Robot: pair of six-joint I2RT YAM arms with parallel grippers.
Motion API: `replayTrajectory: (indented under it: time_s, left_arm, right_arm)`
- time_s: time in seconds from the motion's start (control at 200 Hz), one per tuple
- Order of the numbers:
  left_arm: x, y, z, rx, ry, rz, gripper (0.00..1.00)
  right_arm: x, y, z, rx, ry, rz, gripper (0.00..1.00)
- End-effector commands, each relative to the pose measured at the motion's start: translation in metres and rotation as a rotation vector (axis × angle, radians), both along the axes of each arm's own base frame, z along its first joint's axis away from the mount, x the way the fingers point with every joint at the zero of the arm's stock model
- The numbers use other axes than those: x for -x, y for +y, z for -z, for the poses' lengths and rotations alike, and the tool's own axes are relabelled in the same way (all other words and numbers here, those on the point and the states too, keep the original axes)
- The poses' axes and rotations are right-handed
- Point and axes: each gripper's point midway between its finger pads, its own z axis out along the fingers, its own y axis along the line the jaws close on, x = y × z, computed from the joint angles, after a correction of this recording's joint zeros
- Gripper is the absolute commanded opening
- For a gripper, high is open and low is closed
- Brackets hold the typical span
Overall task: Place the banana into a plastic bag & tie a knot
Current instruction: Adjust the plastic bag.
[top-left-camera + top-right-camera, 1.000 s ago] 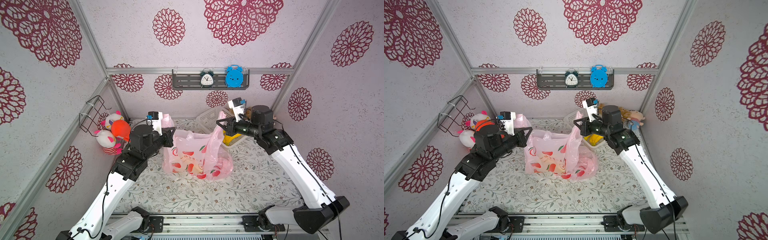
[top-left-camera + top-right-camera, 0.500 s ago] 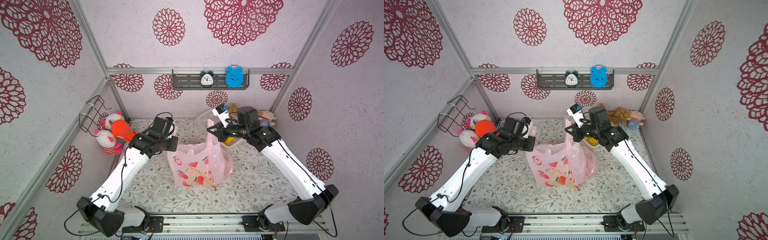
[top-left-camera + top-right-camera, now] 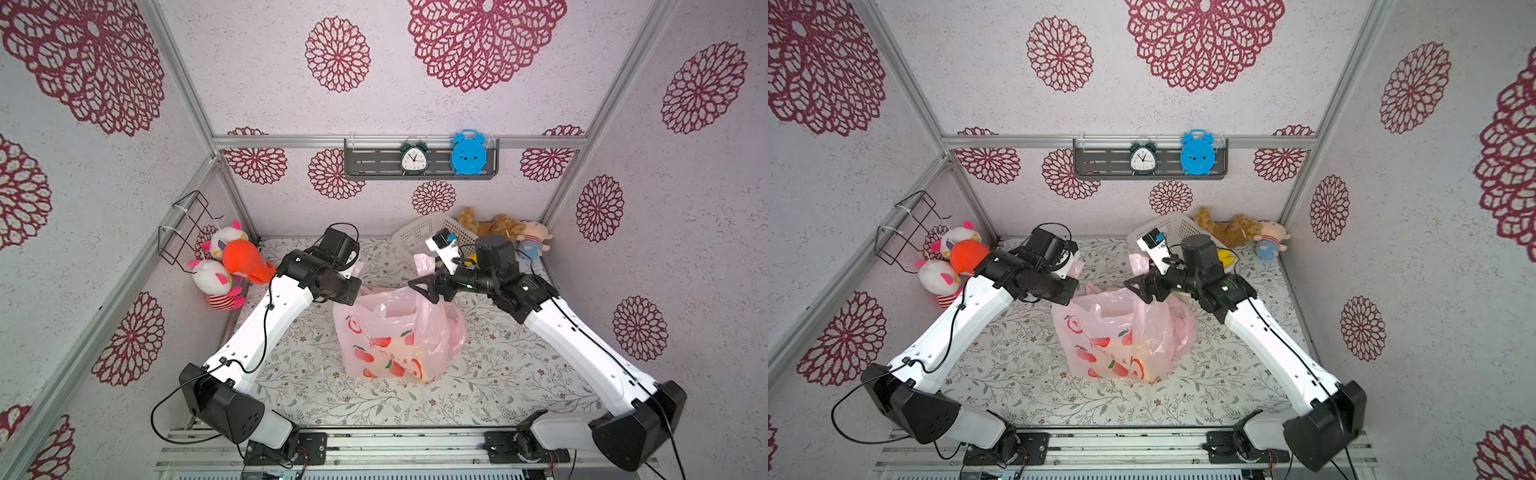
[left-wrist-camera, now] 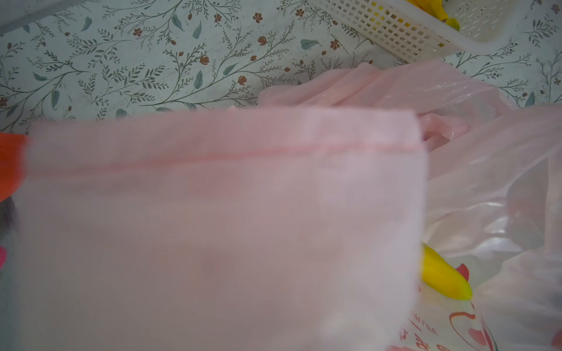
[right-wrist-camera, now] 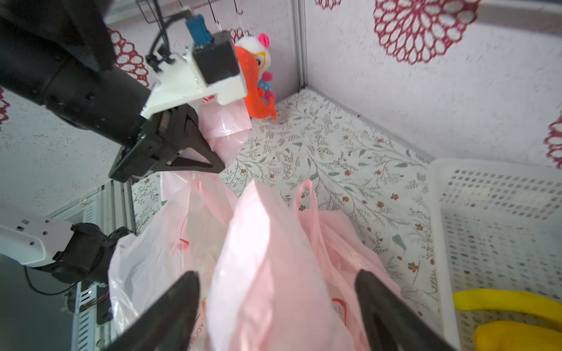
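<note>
On the desk [image 3: 291, 374], the bag [image 3: 386, 332] — sits a little forward of its spot a second ago, farther from the basket [image 3: 419, 232]. Sags open at the top, with no knot yet.

Over to the right claw [image 5: 276, 282]: spread wide now, where a moment ago pressed together on one handle [image 5: 267, 243]. Leaves that handle standing loose between the jaws. Probably means a release ahead of a fresh grip, with the tying barely begun.

At the left claw [image 5: 213, 164]: pressed together, pinching the other handle [image 5: 225, 127] and holding it up.

Inside the bag, the banana [image 4: 444, 279] — lies low against the printed side, so counts as placed, by the look of it.

Hard to make out:
- most of the left wrist view, blanketed by blurred pink film
- the left claw's tips in both top views, hidden under the wrist
- other fruit [image 5: 501, 304] in the basket, cut off at the frame edge
</note>
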Motion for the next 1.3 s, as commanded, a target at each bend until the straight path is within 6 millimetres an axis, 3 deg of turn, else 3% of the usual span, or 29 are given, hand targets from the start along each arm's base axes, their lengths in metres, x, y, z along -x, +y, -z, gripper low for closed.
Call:
replayTrajectory:
  time_s: [0.0, 0.165, 0.325, 0.605, 0.67, 0.725, 0.765, 0.815, 0.855, 0.971, 0.991, 1.046, 1.076, 1.176, 1.201, 1.296]
  left_arm:
    - [0.006, 0.0, -0.009, 0.015, -0.015, 0.024, 0.0]
    - [0.007, -0.001, -0.014, 0.021, -0.015, 0.036, 0.0]
    - [0.009, -0.004, -0.015, 0.018, -0.003, 0.066, 0.0]
    - [0.008, -0.01, -0.021, 0.022, 0.004, 0.117, 0.0]
    - [0.009, -0.013, -0.021, 0.024, 0.011, 0.135, 0.0]
    - [0.01, -0.016, -0.021, 0.031, 0.02, 0.159, 0.0]
    - [0.011, -0.019, -0.02, 0.034, 0.028, 0.176, 0.0]
    - [0.012, -0.022, -0.019, 0.037, 0.035, 0.198, 0.0]
    - [0.013, -0.024, -0.019, 0.038, 0.04, 0.212, 0.0]
    - [0.012, -0.03, -0.022, 0.059, 0.026, 0.244, 0.0]
    - [0.01, -0.031, -0.024, 0.064, 0.017, 0.245, 0.0]
    - [0.007, -0.032, -0.028, 0.069, -0.008, 0.244, 0.0]
    - [0.006, -0.032, -0.03, 0.074, -0.016, 0.242, 0.0]
    - [0.003, -0.032, -0.033, 0.076, -0.034, 0.238, 0.0]
    - [0.003, -0.032, -0.033, 0.074, -0.036, 0.236, 0.0]
    - [0.002, -0.03, -0.032, 0.069, -0.043, 0.233, 0.0]
  right_arm:
    - [-0.001, -0.019, -0.052, -0.181, -0.21, 0.094, 0.99]
    - [0.015, -0.036, -0.044, -0.257, -0.304, 0.129, 0.99]
    - [0.034, -0.022, -0.026, -0.264, -0.284, -0.015, 0.97]
    - [0.032, -0.006, 0.005, -0.234, -0.213, -0.093, 0.84]
    - [0.031, -0.004, 0.008, -0.232, -0.209, -0.106, 0.74]
    - [0.03, -0.002, 0.01, -0.232, -0.206, -0.113, 0.59]
    - [0.029, -0.001, 0.011, -0.231, -0.204, -0.12, 0.44]
    - [0.025, 0.0, 0.011, -0.23, -0.2, -0.111, 0.16]
    - [0.022, -0.001, 0.011, -0.227, -0.2, -0.099, 0.03]
    - [0.019, -0.002, 0.009, -0.217, -0.194, -0.081, 0.0]
    - [0.019, -0.003, 0.008, -0.215, -0.188, -0.076, 0.1]
    - [0.018, -0.007, 0.007, -0.201, -0.179, -0.054, 0.54]
    - [0.017, -0.009, 0.006, -0.196, -0.178, -0.039, 0.66]
    - [0.017, -0.023, -0.003, -0.217, -0.176, 0.002, 0.85]
    - [0.016, -0.027, -0.006, -0.226, -0.176, 0.007, 0.98]
    - [0.015, -0.043, -0.016, -0.245, -0.192, 0.033, 0.99]
